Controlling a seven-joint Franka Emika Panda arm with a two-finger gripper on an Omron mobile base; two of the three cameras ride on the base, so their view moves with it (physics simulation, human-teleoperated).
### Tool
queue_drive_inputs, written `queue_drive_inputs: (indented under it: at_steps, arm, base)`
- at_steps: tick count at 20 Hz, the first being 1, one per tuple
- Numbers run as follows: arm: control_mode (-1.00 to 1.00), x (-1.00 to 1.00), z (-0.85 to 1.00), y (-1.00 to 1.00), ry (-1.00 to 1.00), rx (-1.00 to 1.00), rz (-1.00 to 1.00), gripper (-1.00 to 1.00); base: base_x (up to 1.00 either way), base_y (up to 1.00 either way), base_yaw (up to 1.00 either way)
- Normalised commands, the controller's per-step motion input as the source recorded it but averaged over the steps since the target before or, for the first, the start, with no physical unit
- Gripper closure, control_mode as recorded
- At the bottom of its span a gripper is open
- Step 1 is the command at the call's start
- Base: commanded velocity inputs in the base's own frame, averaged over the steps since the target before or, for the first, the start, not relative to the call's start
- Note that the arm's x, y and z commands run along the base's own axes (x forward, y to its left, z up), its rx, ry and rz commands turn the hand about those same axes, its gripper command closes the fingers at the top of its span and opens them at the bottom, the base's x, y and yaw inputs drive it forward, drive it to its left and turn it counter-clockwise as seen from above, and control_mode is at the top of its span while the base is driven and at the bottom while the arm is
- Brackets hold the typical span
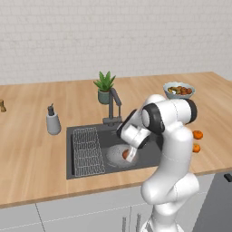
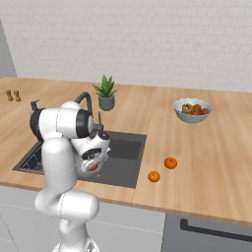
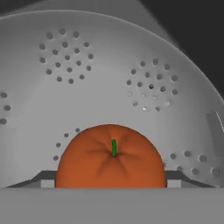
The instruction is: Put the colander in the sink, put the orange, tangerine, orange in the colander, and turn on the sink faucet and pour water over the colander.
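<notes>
Gripper (image 1: 130, 155) jaws stand wide around the orange (image 3: 111, 155), low centre of my hand view, inside the colander (image 3: 109, 74); whether clamped, I cannot tell.

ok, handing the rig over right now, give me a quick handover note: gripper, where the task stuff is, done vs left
Gripper: down inside the colander, jaws wide on either side of an orange fruit; whether it is still gripped or just let go I cannot tell.
Colander: in the sink, beside the wire rack.
Fruit: one in the colander; two more orange ones on the counter to the right of the sink.
Sink faucet: no water visible.
Done: colander placed, first fruit brought in.
Left: lift the gripper clear, bring over the two counter fruits, turn on the faucet and run water over the colander.
</notes>
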Motion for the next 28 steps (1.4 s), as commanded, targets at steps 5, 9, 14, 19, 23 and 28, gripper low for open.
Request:
queue_drive_inputs:
  at_steps: [5, 9, 14, 19, 23, 28]
  arm:
    - [-1.0, -0.23, 0.18, -0.15, -0.03, 0.02, 0.0, -1.0]
    - [-1.0, -0.22, 0.66, -0.01, 0.0, 0.0, 0.0, -1.0]
    - [-1.0, -0.02, 1.0, 0.0, 0.01, 0.0, 0.0, -1.0]
    - [-1.0, 0.0, 1.0, -0.34, 0.03, -0.01, 0.01, -1.0]
    - [-1.0, 0.0, 0.98, -0.61, 0.08, -0.17, 0.2, -1.0]
    - [-1.0, -0.05, 0.75, -0.79, 0.03, -0.19, 0.28, -1.0]
  base:
    - [0.0, 0.0, 0.0]
    - [0.0, 0.0, 0.0]
    - [0.0, 0.0, 0.0]
    - [0.0, 0.0, 0.0]
    - [0.0, 0.0, 0.0]
    - [0.0, 0.0, 0.0]
